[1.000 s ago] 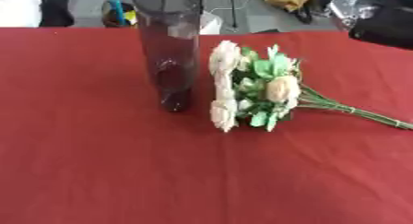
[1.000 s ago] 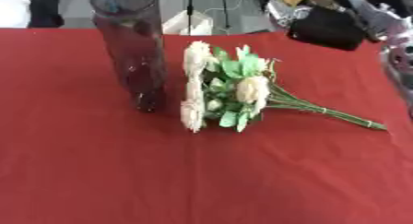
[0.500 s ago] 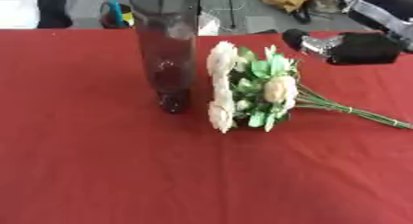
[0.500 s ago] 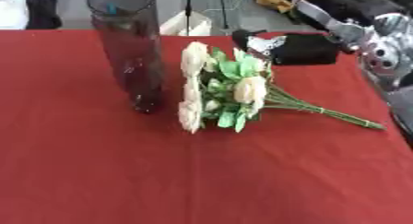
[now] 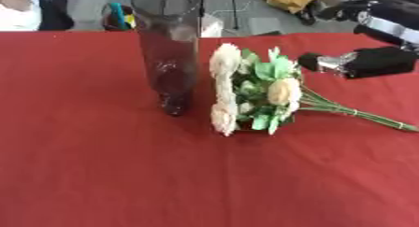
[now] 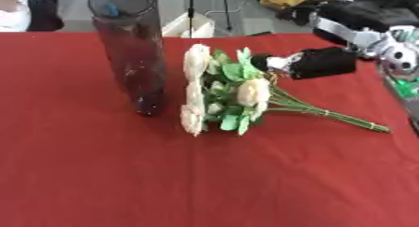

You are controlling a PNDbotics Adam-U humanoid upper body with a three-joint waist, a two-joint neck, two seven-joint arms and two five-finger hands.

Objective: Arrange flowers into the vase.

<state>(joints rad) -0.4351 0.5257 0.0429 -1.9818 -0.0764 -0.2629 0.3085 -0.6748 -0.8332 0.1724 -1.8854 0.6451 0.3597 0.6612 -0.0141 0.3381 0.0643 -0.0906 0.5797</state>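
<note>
Bouquet [image 5: 254, 97]: lies on counter [image 5: 98, 165], blooms beside vase [image 5: 168, 48], stems trailing right.
Right robot hand [image 6: 315, 62]: nearest, just beyond blooms; finger state unclear.

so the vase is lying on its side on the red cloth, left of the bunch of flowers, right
Not quite: the vase stands upright, as the left eye view shows. The rest holds: it is on the red cloth, left of the bunch of flowers, which lies flat.
</note>
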